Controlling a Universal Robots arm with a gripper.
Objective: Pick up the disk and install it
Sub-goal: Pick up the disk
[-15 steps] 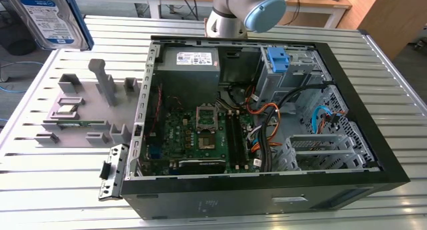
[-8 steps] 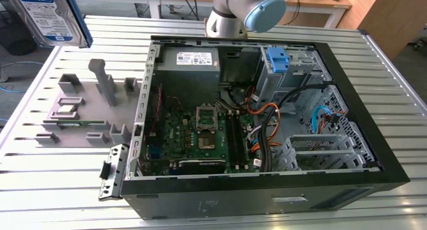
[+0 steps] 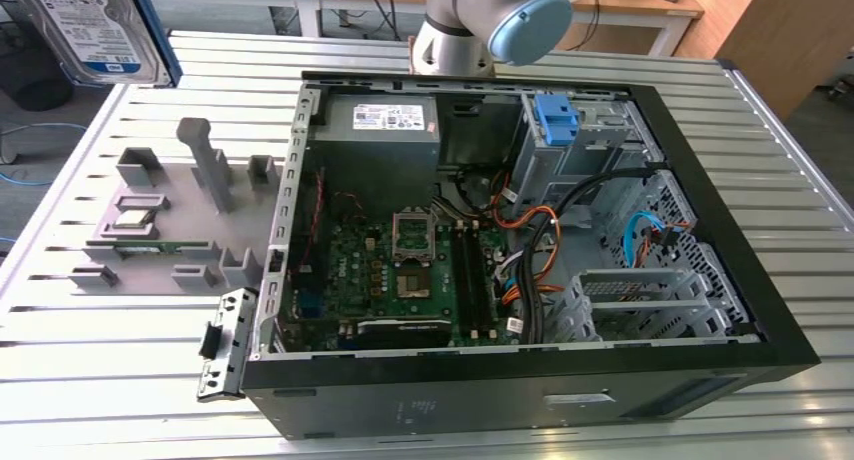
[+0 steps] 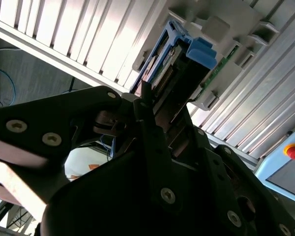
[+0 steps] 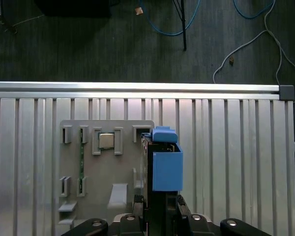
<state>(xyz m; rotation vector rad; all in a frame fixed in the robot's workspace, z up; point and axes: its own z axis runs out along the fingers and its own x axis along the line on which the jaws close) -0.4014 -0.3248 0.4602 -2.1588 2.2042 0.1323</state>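
The disk hangs high at the exterior view's far left, above the table, its white-and-blue label facing the camera. In the first wrist view the disk appears edge-on in its blue bracket, lifted over the grey parts holder. My gripper is shut on the disk, a black finger on each side. In the second wrist view the disk with its blue clip sticks out from between the fingers of my gripper.
The open computer case lies on the slatted metal table, with a drive cage holding a lone blue bracket and a grey power-supply box. The grey parts holder sits beside the case. The arm's base rises behind the case.
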